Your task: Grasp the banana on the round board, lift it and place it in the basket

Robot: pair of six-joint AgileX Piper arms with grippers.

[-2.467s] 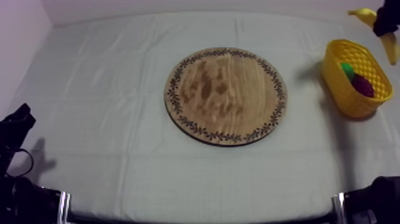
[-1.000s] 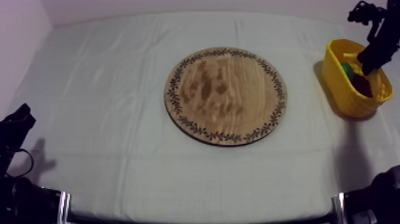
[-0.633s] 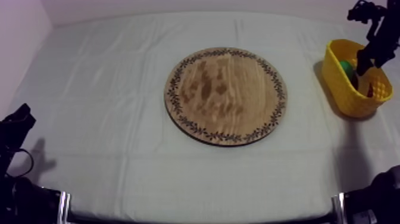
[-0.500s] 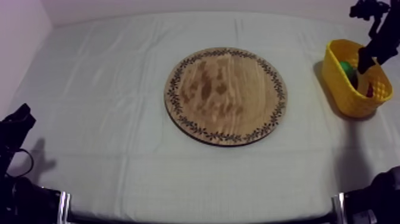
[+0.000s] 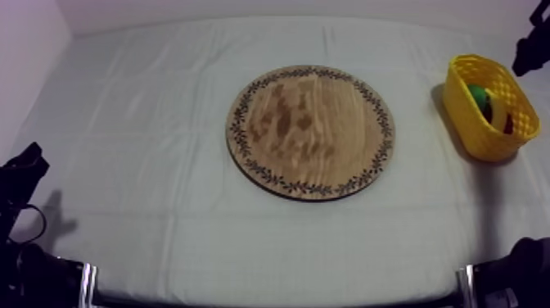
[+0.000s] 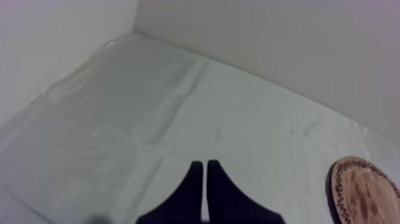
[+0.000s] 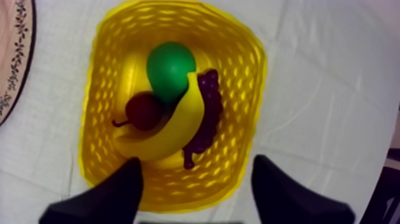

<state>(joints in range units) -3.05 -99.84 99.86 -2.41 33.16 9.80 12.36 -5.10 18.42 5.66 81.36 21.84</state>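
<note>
Since the banana (image 7: 172, 130) lay in the yellow basket (image 7: 100, 89), all looked done. The right pincer (image 7: 197, 159) hung released, the left pincer (image 6: 205, 162) clenched.

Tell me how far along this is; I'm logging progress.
Done: the curved yellow toy banana lies in the yellow woven basket, off the round patterned-rim wooden board. In hand: nothing; the right gripper hangs over the basket, jaws open. Left: probably just withdrawing that arm.
</note>
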